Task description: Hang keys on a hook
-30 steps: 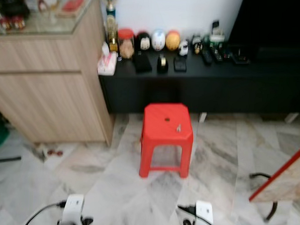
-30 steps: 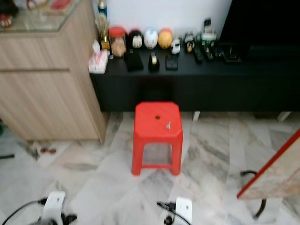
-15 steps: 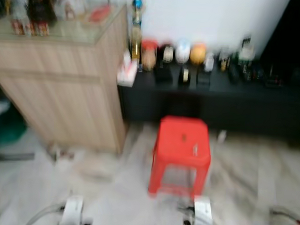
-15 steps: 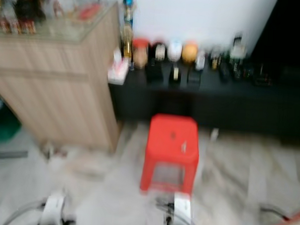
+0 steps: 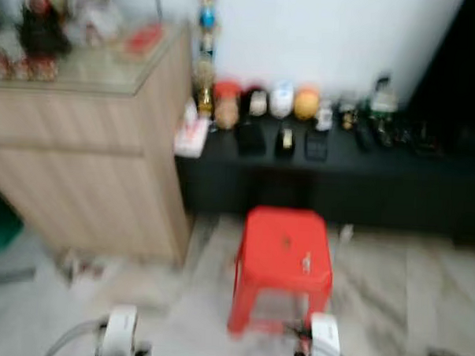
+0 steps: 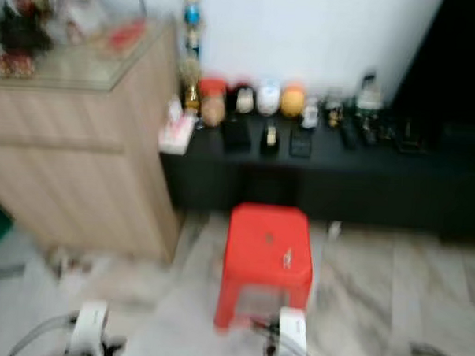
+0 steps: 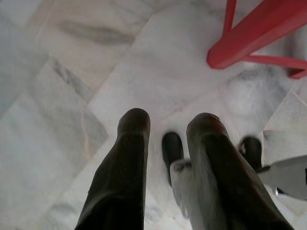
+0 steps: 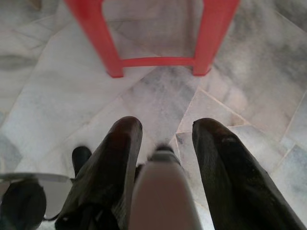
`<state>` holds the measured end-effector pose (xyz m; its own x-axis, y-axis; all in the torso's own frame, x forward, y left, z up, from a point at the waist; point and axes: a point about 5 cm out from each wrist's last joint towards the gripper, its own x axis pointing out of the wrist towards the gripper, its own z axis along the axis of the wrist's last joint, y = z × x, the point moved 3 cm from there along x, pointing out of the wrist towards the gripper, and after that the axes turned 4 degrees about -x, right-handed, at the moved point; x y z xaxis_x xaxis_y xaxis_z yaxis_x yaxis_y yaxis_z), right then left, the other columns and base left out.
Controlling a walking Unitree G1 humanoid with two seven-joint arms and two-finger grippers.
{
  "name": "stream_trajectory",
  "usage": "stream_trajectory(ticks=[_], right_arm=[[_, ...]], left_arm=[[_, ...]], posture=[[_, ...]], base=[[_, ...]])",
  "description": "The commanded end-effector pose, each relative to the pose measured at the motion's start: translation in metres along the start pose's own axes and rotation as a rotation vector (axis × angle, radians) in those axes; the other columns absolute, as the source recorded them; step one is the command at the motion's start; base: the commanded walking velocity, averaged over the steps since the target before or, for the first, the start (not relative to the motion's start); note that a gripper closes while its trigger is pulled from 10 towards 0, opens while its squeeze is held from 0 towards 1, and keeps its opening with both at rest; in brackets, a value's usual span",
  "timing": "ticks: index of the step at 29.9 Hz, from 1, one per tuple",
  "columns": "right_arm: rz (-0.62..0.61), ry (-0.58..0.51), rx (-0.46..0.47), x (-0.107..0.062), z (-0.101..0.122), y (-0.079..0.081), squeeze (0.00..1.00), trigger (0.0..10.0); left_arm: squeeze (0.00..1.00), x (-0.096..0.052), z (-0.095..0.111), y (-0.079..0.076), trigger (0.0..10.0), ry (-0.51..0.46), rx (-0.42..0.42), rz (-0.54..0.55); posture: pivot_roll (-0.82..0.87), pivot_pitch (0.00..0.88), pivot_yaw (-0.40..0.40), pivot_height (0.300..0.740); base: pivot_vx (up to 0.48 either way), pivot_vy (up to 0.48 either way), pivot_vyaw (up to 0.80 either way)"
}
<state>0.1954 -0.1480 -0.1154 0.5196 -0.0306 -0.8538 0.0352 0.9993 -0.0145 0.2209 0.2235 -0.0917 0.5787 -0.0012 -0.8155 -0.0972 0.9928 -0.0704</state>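
- Status: task at an early stage — nothing has been picked up, by what the pictures show.
- Keys (image 5: 305,264): a small pale object lying on the seat of the red stool (image 5: 284,245), toward its right side; blurred, so taken to be the keys by judgement only.
- Stool: stands on the marble floor (image 7: 57,72), in front of the black tabletop (image 5: 427,159) that carries a row of small items; a wooden cabinet (image 5: 80,171) stands to the left.
- Left claw (image 7: 168,125): well above the floor, fingers a moderate gap apart, holding nothing; a stool leg lies ahead of it.
- Right claw (image 8: 165,130): also well above the floor, fingers apart and empty, pointing at the stool's legs.
- Hook: none can be made out in these blurred views.
- Remaining: reach the stool, lift the keys, find the hook, hang them — all outstanding.
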Motion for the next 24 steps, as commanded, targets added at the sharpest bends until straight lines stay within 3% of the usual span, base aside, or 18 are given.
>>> stream_trajectory(ticks=[1, 15, 24], right_arm=[[-0.031, 0.005, 0.012, -0.0001, -0.001, -0.0094, 0.0, 10.0], [-0.055, 0.005, 0.006, 0.0, 0.0001, -0.0106, 0.0, 10.0], [-0.043, -0.057, 0.045, -0.0006, 0.005, -0.0098, 0.0, 10.0]], left_arm=[[0.0, 0.0009, -0.0073, -0.0072, 10.0, 0.021, -0.007, -0.017], [0.0, 0.0008, -0.0065, -0.0052, 10.0, 0.023, -0.022, -0.003], [0.0, 0.0005, -0.0057, -0.0023, 10.0, -0.002, -0.035, 0.033]], posture=[[-0.13, 0.0, 0.013, 0.74], [-0.12, 0.028, -0.002, 0.74], [-0.12, 0.046, -0.002, 0.74]], base=[[0.296, 0.0, 0.0], [0.295, 0.0, -0.25], [0.0, 0.0, 0.0]])
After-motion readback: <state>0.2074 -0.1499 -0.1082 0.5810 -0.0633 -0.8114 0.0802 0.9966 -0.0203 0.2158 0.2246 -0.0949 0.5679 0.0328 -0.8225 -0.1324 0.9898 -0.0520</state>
